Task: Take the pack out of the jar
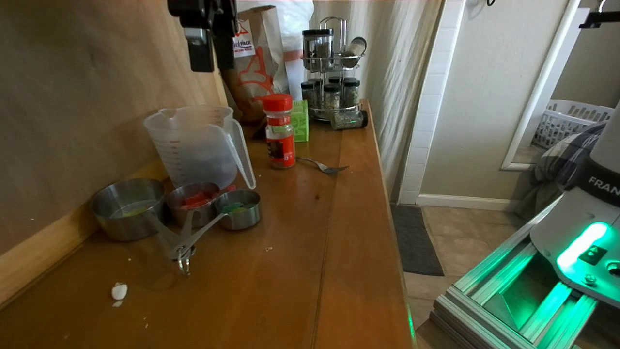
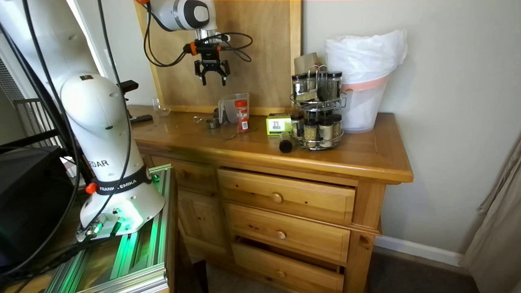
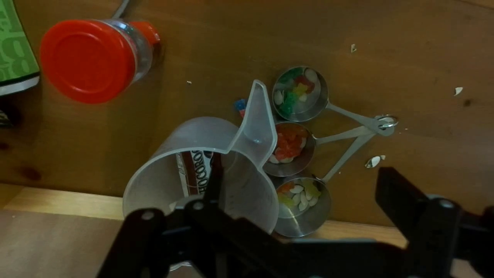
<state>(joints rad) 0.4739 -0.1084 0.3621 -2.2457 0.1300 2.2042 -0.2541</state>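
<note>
The jar, a tall clear plastic measuring jug (image 1: 193,145), stands upright on the wooden dresser top against the board; it shows in an exterior view (image 2: 228,105) too. In the wrist view I look down into the jug (image 3: 204,133). The pack, a brown and white wrapper with dark lettering (image 3: 197,172), stands inside it; its lower part is hidden behind a gripper finger. My gripper (image 1: 214,55) is open and empty, well above the jug, as an exterior view also shows (image 2: 214,79). In the wrist view its fingers are wide apart (image 3: 301,173), the left one overlapping the jug's opening.
Metal measuring cups (image 1: 240,209) with candies and seeds stand close beside the jug. A red-capped spice bottle (image 1: 280,133), a fork (image 1: 323,166), a green box (image 1: 300,121) and a spice rack (image 2: 317,106) stand or lie farther along. A wooden board (image 2: 260,53) rises behind the jug.
</note>
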